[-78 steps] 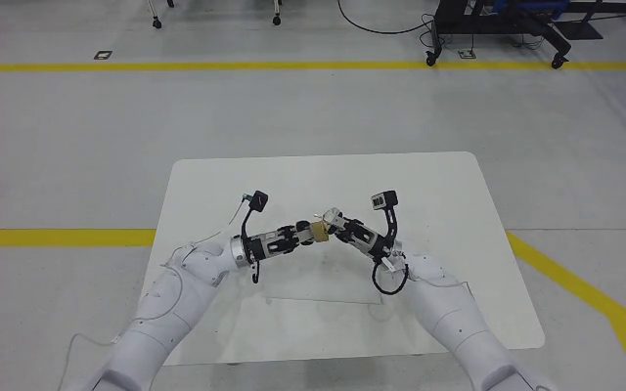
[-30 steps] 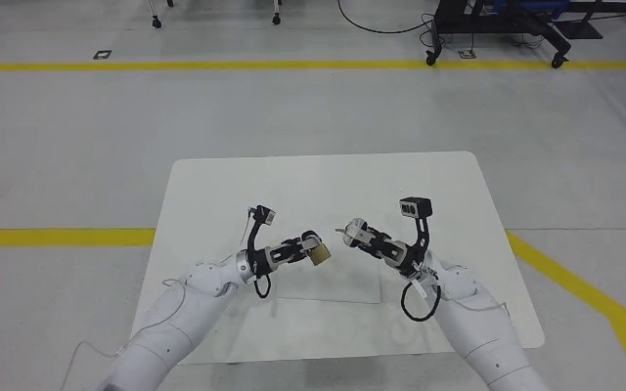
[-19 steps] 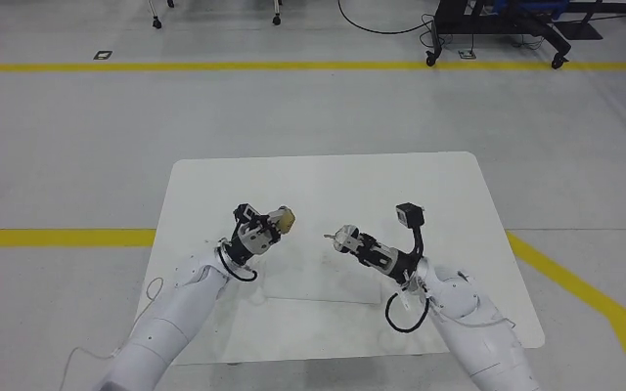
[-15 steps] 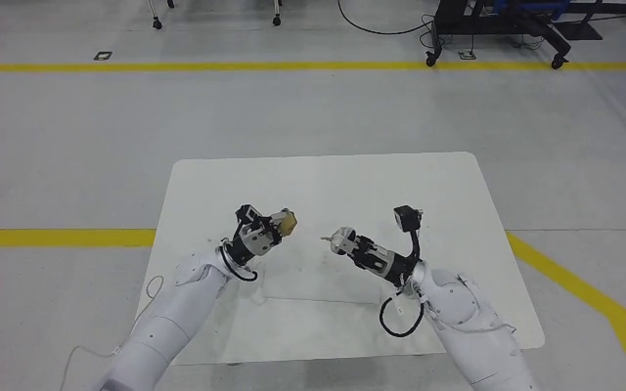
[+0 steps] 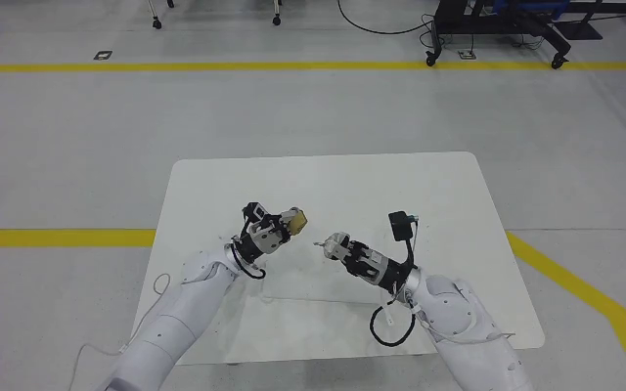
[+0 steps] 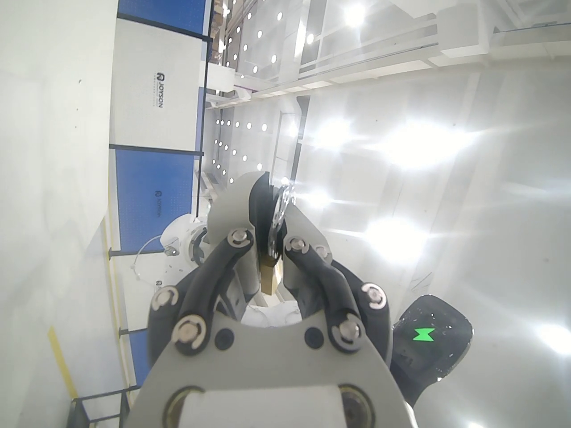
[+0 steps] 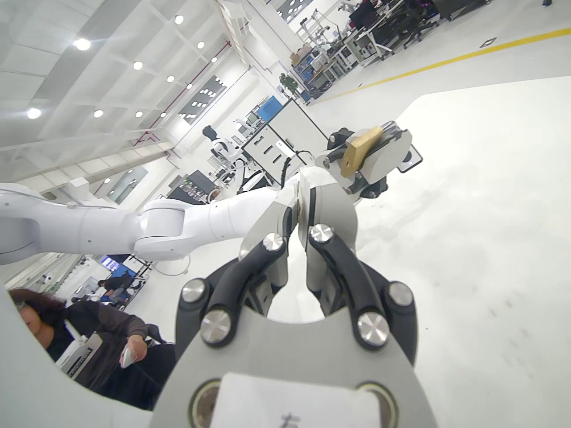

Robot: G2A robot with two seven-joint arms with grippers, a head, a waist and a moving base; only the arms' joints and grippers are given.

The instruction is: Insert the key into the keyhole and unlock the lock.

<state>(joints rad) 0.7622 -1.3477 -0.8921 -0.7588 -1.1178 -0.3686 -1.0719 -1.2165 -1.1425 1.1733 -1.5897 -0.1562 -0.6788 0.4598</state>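
Brass lock [image 5: 294, 221] is gripped in the left tool [image 5: 282, 226], at about ten o'clock from the middle of the white counter [image 5: 440, 195] and held up off its surface.

Left tool: clenched on the lock body. In the left wrist view its fingers [image 6: 232, 211] close on the lock from both sides. A sliver of brass shows low between them, and a bright metal part shows near the tips. Ceiling lights lie behind, so this tool points upward. From the right wrist view the lock is seen farther off and tilted, with a brass face turned toward the right arm.

Right tool [image 5: 333, 245]: near the counter's middle, at roughly four o'clock from the lock. It is clenched, with the pads pressed almost flat together on the key [image 5: 320, 244]. The key is a small, thin metal piece whose tip projects toward ten o'clock in the top view. It is too small for the blade to be made out. In the right wrist view a narrow metal edge shows between the fingers.

Relation of parts: key and lock are apart, with a strip of bare counter visible between them in the top view. The key tip is aimed toward the lock but not inserted.

Arms: the left forearm enters from seven o'clock and the right from five o'clock, converging on the counter's middle.

Surroundings: a yellow floor line [image 5: 293, 66] runs across beyond the counter at twelve o'clock.
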